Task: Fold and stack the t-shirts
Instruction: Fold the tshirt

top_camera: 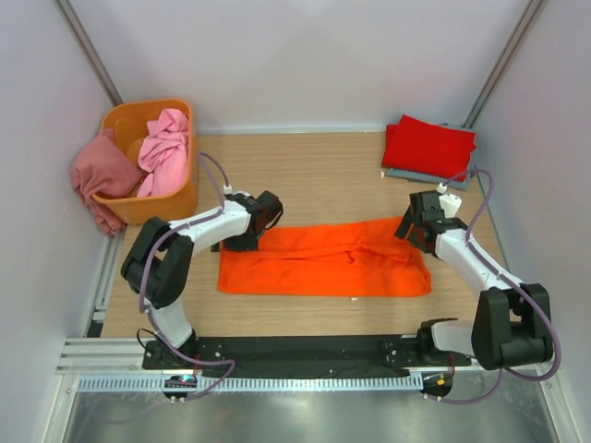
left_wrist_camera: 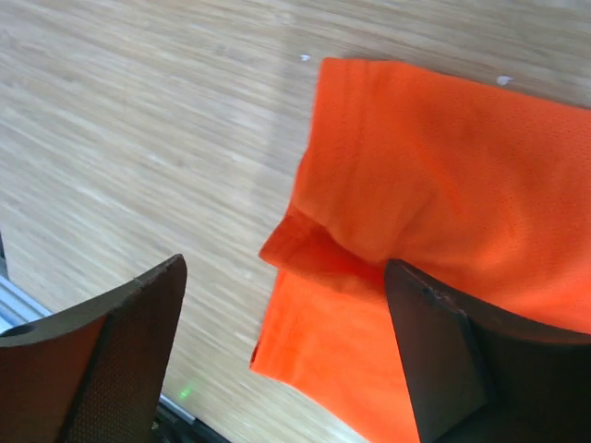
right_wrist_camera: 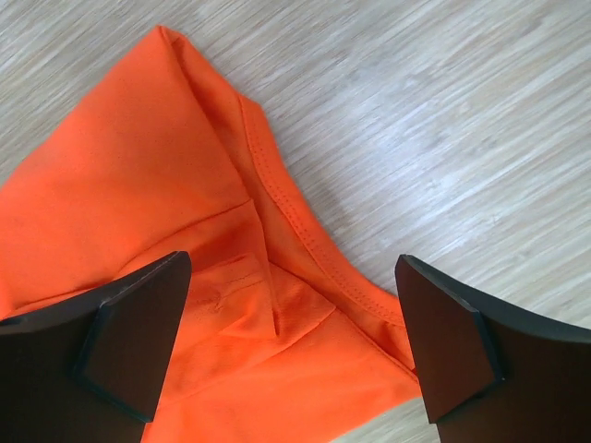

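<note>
T-shirts, as you read the top view: dusty rose shirt [top_camera: 97, 171] draped over the left rim of the tub [top_camera: 175, 205]; light pink shirt [top_camera: 166, 148] heaped inside it. Your left gripper [top_camera: 266, 214], jaws spread and empty, hangs over the left end of the orange shirt [top_camera: 323, 263], a long folded band mid-table. Your right gripper [top_camera: 417, 229], jaws likewise released, hangs over its right end. Red shirt [top_camera: 428, 146] lies folded on the grey-blue shirt [top_camera: 429, 177], far right corner.

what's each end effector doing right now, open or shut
Left end effector: open, empty, above the bright orange cloth t-shirt at its left end.
Right end effector: open, empty, above its right end.
</note>
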